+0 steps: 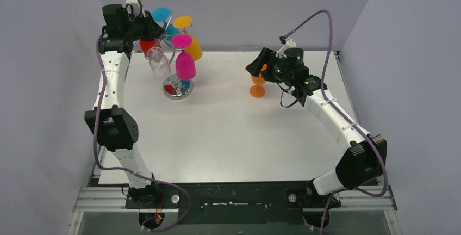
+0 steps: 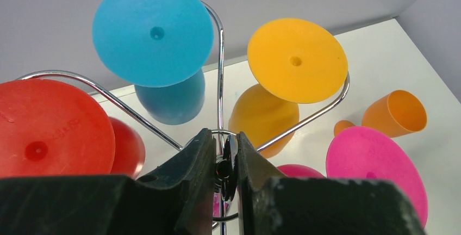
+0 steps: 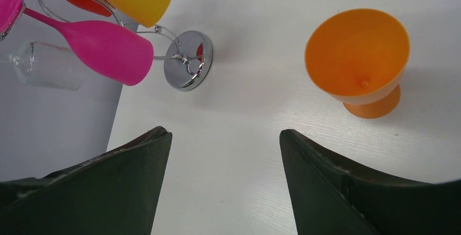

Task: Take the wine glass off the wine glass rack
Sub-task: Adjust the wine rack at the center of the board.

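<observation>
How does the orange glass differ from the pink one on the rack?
The orange glass stands upright on the table, mouth up; the pink glass hangs upside down from the rack, foot up. The orange glass and the pink glass have much the same stemmed shape. Both are opaque and coloured.

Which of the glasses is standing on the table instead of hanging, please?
The orange glass, upright by the right gripper; the others hang inverted on the rack.

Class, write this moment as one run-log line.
left tool: shut on wine glass rack top | right tool: open, empty | orange glass: upright on table | pink glass, yellow glass: hanging on rack
</observation>
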